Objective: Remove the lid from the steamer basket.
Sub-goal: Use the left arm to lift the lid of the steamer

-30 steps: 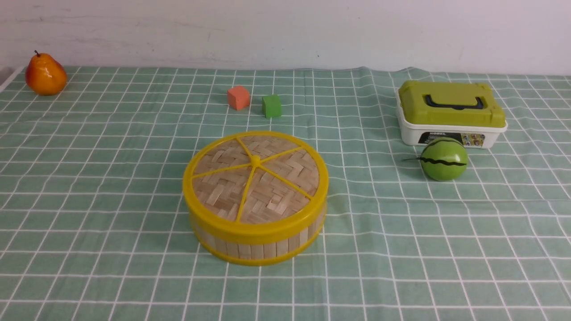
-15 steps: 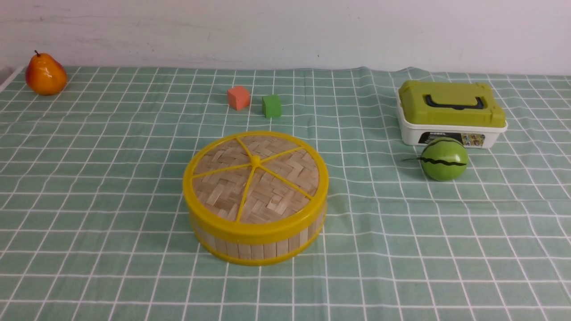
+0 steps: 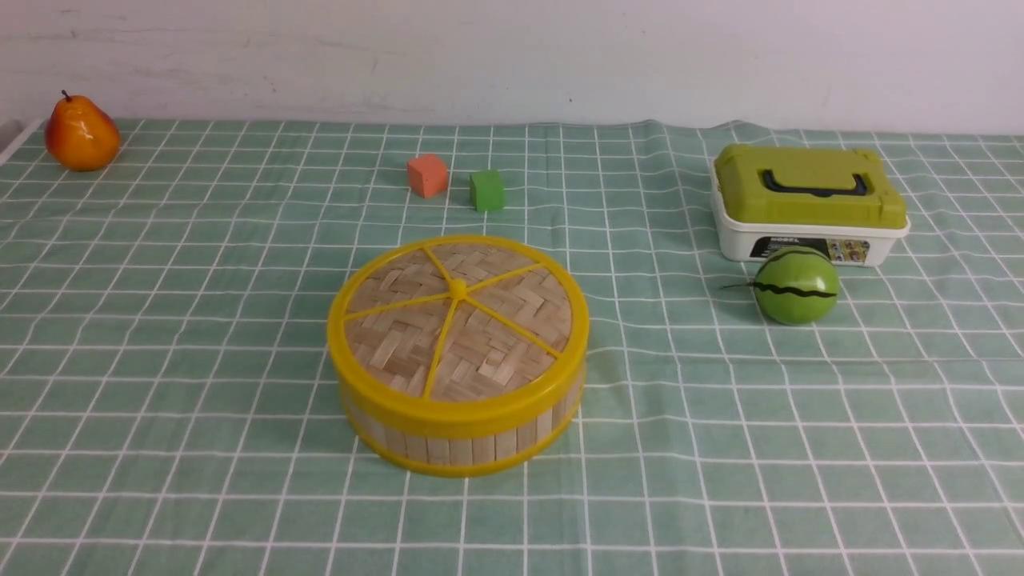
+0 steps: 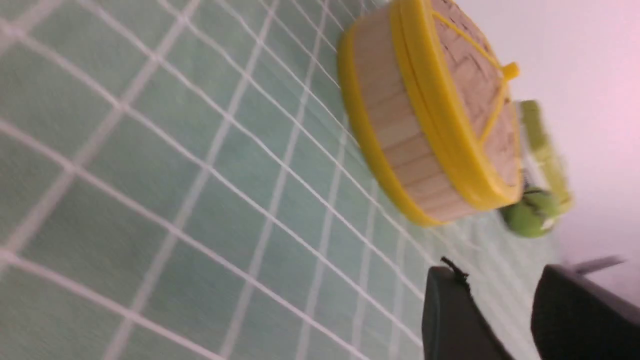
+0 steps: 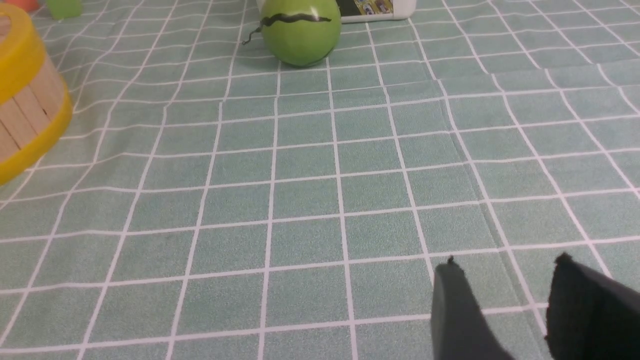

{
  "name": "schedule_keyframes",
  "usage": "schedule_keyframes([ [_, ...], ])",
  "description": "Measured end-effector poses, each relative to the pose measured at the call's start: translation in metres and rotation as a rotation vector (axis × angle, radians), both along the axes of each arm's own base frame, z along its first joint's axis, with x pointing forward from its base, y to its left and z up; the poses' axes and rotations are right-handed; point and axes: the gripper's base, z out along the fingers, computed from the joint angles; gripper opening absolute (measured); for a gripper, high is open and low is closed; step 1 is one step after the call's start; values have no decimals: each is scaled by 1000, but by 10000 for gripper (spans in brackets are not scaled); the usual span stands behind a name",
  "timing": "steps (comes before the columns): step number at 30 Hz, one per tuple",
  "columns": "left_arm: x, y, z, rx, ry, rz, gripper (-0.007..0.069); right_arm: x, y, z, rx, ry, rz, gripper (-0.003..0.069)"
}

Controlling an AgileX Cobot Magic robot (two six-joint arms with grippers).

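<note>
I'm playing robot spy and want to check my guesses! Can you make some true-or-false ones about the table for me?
1. The lid sits on top of the steamer basket. True.
2. The pear is right beside the toy watermelon. False: the pear is at the far left corner, and the toy watermelon is on the right, just in front of the white box.
3. The orange cube and the green cube are side by side behind the steamer basket. True.
4. The left gripper is holding the lid. False: it is open, empty and away from the steamer basket.
5. The right gripper is open with nothing in it. True.
</note>
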Motion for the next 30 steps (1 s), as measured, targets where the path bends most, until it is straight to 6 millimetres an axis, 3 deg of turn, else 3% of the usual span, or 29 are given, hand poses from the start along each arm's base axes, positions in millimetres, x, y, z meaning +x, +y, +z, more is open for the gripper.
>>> schedule_keyframes([
  [4, 1, 0, 6, -126, -24, 28, 239, 0, 0, 0, 0, 0, 0, 241],
  [13, 5, 6, 17, -193, -135, 108, 239, 0, 0, 0, 0, 0, 0, 241],
  [17, 5, 7, 22, -373, -130, 141, 237, 0, 0, 0, 0, 0, 0, 241],
  [20, 2, 8, 48, -376, -218, 127, 195, 0, 0, 0, 0, 0, 0, 241],
  [23, -8, 10, 99, -176, -414, 103, 70, 0, 0, 0, 0, 0, 0, 241],
  [25, -7, 8, 127, -43, -450, 77, -5, 0, 0, 0, 0, 0, 0, 241],
  [27, 0, 5, 143, 35, -436, 50, -13, 0, 0, 0, 0, 0, 0, 241],
  [28, 19, -4, 158, 173, -336, -45, -13, 0, 0, 0, 0, 0, 0, 241],
  [29, 22, -5, 160, 182, -332, -46, -13, 0, 0, 0, 0, 0, 0, 241],
  [30, 46, -14, 165, 313, -199, -165, -13, 0, 0, 0, 0, 0, 0, 241],
])
